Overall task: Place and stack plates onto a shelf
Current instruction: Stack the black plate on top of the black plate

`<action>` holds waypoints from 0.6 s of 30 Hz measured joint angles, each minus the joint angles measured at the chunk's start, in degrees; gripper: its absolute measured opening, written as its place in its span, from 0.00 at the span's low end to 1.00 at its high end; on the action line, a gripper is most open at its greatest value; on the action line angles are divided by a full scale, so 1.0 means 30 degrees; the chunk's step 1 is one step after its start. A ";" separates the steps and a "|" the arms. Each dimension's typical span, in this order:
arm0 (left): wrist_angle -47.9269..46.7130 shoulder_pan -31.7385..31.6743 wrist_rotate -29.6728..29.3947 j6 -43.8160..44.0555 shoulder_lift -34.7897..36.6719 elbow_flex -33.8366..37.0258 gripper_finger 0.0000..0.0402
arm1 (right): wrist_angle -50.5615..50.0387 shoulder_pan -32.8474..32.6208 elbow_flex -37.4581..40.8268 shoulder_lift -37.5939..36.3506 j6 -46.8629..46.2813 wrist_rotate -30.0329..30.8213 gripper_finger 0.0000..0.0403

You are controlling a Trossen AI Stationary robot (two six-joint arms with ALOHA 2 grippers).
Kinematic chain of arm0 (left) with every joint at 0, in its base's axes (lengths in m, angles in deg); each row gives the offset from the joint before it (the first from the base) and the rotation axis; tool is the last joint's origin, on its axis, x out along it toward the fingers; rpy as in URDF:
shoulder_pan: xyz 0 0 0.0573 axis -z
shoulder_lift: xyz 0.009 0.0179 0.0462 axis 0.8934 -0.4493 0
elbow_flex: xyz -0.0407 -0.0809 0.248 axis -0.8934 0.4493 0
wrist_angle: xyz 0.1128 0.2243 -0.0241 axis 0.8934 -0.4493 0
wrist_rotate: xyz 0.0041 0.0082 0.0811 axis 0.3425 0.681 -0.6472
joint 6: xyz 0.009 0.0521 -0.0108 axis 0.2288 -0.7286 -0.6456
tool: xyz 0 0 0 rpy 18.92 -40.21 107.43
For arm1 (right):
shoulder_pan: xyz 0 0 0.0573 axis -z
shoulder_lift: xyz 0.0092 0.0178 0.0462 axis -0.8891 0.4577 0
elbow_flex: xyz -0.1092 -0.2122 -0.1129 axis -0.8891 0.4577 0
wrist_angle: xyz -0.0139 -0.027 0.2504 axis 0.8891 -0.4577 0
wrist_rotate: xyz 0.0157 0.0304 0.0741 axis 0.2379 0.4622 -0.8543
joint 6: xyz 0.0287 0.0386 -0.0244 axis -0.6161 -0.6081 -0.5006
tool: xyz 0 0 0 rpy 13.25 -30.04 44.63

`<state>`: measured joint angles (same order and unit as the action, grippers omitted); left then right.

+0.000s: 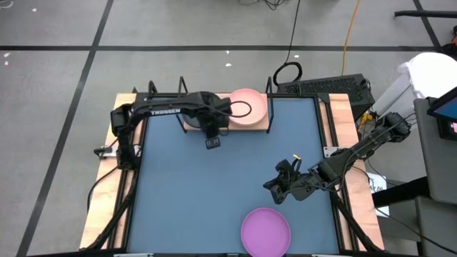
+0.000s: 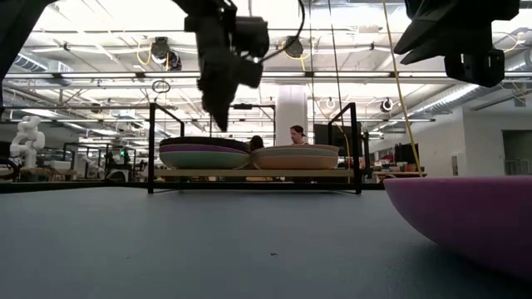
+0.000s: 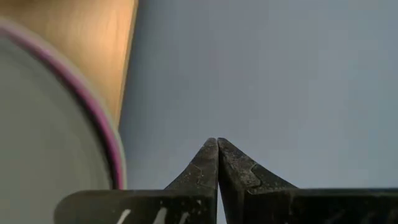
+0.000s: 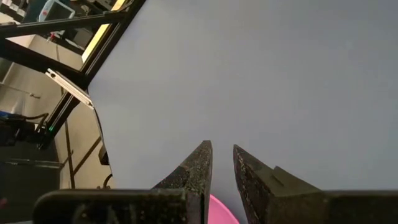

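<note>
The shelf (image 2: 258,174), a light wooden board in black wire posts, stands at the table's far edge. It carries two stacks of plates: a left stack (image 2: 204,154) with a dark plate over a purple one, and a right stack (image 2: 296,156) topped by a pink plate (image 1: 247,107). One purple plate (image 1: 265,230) lies alone on the mat near the near edge. My left gripper (image 1: 213,143) hangs shut just in front of the shelf's left stack, fingers pointing down (image 3: 217,142). My right gripper (image 1: 273,187) hovers above the mat beyond the purple plate, open by a narrow gap (image 4: 222,149).
A large dark blue mat (image 1: 214,193) covers the table between the shelf and the lone purple plate. Black frame bars (image 1: 335,207) run along both sides of the table. A keyboard (image 1: 325,87) lies beyond the far edge, and people sit far behind the shelf (image 2: 296,133).
</note>
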<state>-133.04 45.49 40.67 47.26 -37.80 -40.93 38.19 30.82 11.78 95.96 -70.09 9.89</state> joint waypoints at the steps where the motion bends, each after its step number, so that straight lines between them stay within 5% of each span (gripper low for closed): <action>1: -0.0005 -0.0034 -0.0334 0.0020 0.0000 0.0344 0.00 | 0.0005 0.0000 0.0000 0.0000 0.0087 0.0003 0.13; 18: 0.1553 -0.0623 -0.2046 0.0830 -0.0007 0.2691 0.00 | 0.0033 -0.0007 0.0000 0.0000 0.0331 -0.0076 0.13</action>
<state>-128.38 43.62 34.53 49.74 -37.82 -32.86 38.29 30.79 11.78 95.96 -69.09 9.66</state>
